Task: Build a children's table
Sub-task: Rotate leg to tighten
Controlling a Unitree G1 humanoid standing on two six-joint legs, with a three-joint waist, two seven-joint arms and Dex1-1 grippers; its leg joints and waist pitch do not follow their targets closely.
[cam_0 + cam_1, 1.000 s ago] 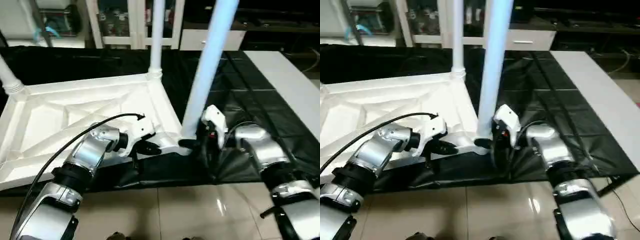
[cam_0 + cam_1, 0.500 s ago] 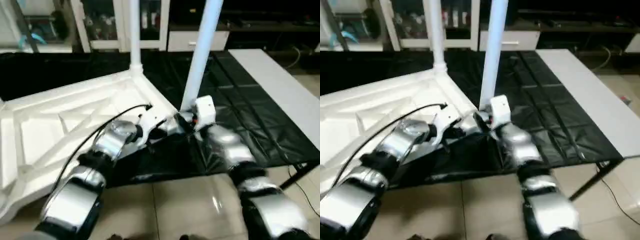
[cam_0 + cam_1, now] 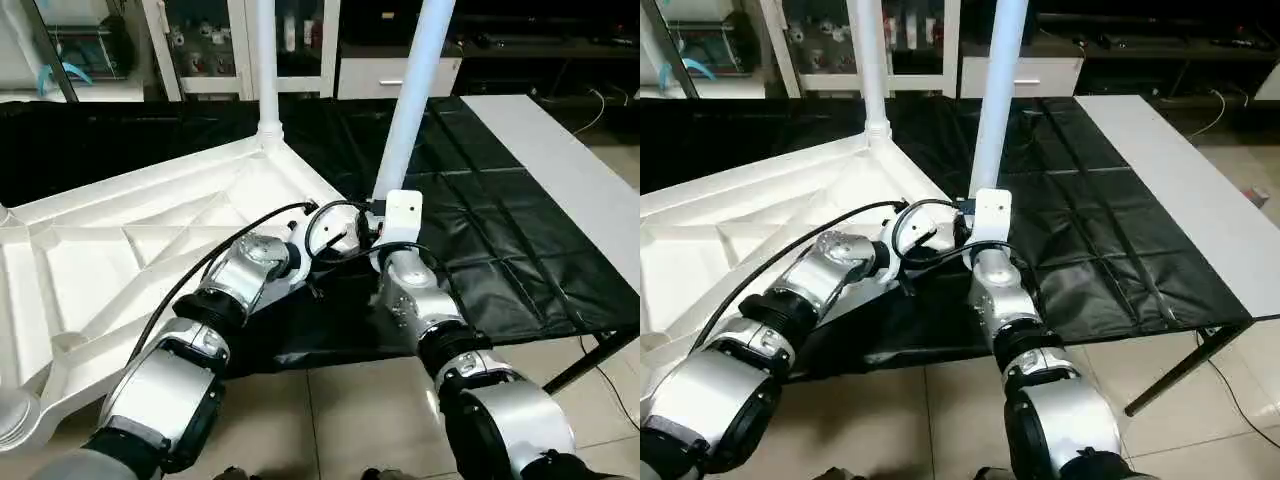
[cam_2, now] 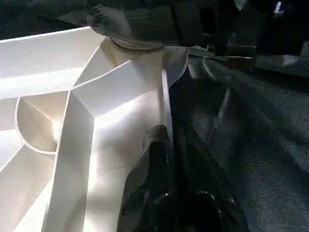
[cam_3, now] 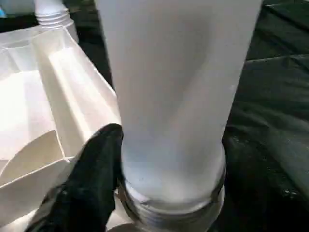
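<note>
I keep L gripper (image 4: pixel 166 159) clenched on rim of upturned white ribbed plastic tabletop (image 3: pixel 150 240); R gripper (image 5: pixel 159 159) grasps white tubular leg (image 3: pixel 410 100); seat it square.

A black cloth (image 3: pixel 480 230) covers the big table, with a white table (image 3: pixel 560 160) beside it and shelves (image 3: pixel 200 45) behind.

Left gripper (image 4: pixel 170 159) closed on rim of white tabletop (image 4: pixel 120 96), ribbed underside up. Black cloth (image 4: pixel 251 125) beside it. Beyond, corner socket (image 4: pixel 140 44).
</note>
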